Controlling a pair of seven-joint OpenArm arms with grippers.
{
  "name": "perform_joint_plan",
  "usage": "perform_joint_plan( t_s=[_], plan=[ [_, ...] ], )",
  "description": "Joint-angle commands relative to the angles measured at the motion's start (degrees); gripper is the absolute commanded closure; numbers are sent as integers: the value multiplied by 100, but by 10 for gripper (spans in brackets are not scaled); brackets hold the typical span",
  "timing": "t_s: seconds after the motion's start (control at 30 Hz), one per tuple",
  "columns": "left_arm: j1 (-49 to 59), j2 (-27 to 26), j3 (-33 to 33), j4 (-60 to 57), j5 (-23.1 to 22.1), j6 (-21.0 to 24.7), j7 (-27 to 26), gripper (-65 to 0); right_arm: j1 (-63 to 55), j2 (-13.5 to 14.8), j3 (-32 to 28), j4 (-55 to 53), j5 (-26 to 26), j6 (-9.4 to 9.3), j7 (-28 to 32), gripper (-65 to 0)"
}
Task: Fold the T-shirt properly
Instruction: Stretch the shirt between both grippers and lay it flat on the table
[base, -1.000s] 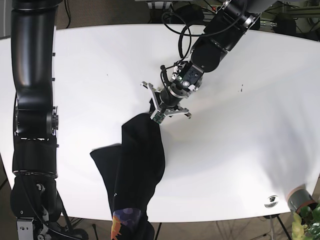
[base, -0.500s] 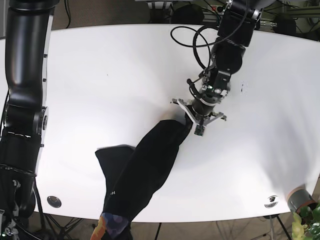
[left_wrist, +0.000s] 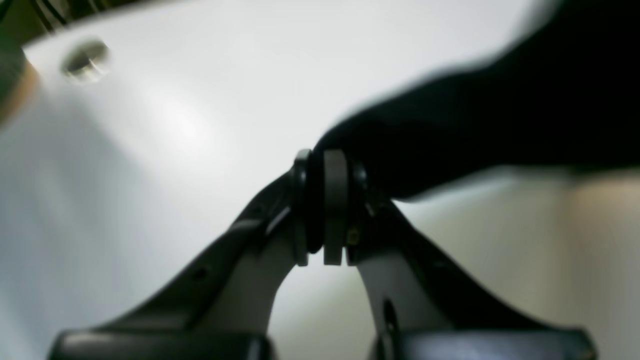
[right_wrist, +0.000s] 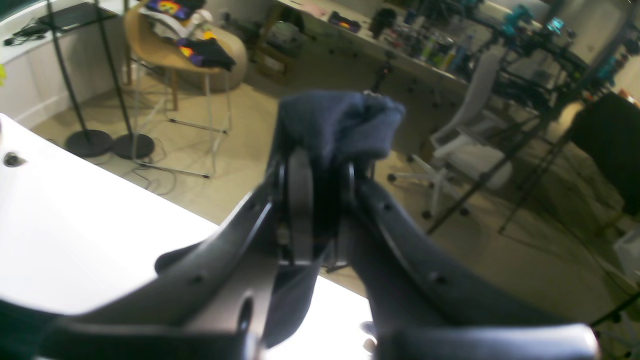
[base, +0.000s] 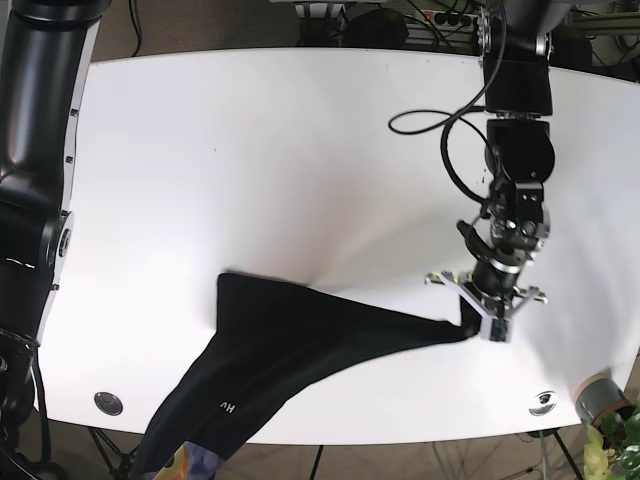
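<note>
In the base view, the right arm (base: 35, 150) stands along the left edge of the picture, and its gripper is out of that view, below the frame. The right wrist view shows the right gripper (right_wrist: 320, 200) closed, with its jaws pressed on a bunch of dark blue cloth of the T-shirt (right_wrist: 345, 122). This bunch stands up above the fingertips, and behind it is the room floor, so this gripper is out past the near edge of the table (right_wrist: 75, 240).

Going to the right in the base view, the T-shirt (base: 290, 340) is held up dark over the white table (base: 280, 150). One wide part spreads near the front edge, and its lower left part hangs over that edge toward the right gripper, where a coloured print (base: 185, 465) shows a little. From the wide part a narrow band is stretched to the right.

At the end of this band is the left gripper (base: 488, 325), closed on the corner of the cloth, high above the table surface. The left wrist view confirms it: the left gripper (left_wrist: 325, 210) has its pads together with black fabric (left_wrist: 475, 130) between them, but this picture is blurred.

The back half of the table is bare. The front right table edge is near the left gripper, with a round insert (base: 543, 400) in the table there.
</note>
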Motion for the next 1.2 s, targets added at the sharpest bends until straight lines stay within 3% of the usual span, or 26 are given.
perform_joint_plan(
  t_s=[0.0, 0.13, 0.57, 1.0, 1.17],
  plan=[
    [-583, -83, -347, 145, 23, -83, 78, 0, 257, 6, 23, 83, 61, -157, 238, -19],
    [-1286, -118, -786, 128, 50, -426, 456, 0, 257, -3, 32, 83, 61, -324, 247, -19],
    [-2983, -900, -945, 119, 6, -558, 1186, 0, 257, -161, 50, 110, 79, -342, 414, -19],
    [-2421, -1252, -1191, 137, -3, -804, 1256, 0, -1987, -188, 999, 1121, 114, -342, 431, -19],
    [-1779, -1270, -1402, 181, -3, -813, 1247, 0, -3113, -531, 1623, 1613, 79, -342, 431, -19]
  ],
)
